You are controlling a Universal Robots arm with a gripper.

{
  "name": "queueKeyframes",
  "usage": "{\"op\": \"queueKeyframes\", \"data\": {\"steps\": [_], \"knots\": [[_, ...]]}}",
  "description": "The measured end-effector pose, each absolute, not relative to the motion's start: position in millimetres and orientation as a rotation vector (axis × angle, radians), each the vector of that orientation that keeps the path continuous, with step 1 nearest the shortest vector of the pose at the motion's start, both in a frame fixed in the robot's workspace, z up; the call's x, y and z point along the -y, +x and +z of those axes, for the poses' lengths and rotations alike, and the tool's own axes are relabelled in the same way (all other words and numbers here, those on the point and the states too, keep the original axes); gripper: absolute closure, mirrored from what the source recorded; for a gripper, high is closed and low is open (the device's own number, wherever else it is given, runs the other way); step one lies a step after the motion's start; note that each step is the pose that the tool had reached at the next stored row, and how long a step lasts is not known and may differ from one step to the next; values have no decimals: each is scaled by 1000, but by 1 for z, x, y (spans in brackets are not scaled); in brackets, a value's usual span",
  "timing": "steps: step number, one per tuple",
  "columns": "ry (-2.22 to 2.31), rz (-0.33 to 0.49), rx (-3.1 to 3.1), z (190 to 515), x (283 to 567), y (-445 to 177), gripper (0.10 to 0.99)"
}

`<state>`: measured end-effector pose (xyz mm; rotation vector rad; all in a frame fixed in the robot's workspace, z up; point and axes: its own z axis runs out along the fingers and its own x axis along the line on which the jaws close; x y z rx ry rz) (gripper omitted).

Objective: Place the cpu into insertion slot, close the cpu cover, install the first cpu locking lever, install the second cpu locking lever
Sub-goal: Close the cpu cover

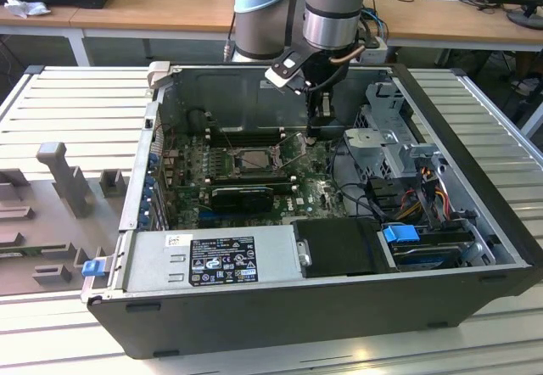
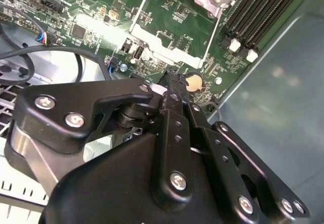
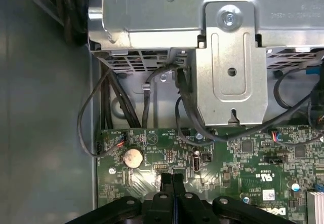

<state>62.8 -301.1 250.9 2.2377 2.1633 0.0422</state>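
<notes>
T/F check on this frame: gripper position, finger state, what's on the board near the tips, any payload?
1. The gripper is inside the open black computer case. True.
2. The gripper is spread wide. False: the fingers are pressed together in the first wrist view.
3. A round silver coin battery sits on the green motherboard near the fingertips. True.
4. The gripper carries a part. False: nothing shows between the fingers.

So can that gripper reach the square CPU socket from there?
Probably yes: the case is open on top, the gripper hangs just beside the insertion slot, though the raised CPU cover and its locking levers stand between.
</notes>
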Motion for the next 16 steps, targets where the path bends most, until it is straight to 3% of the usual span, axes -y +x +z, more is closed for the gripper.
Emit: {"op": "queueKeyframes", "data": {"steps": [16], "knots": [[2241,34,-2167,242,316,52,980]]}}
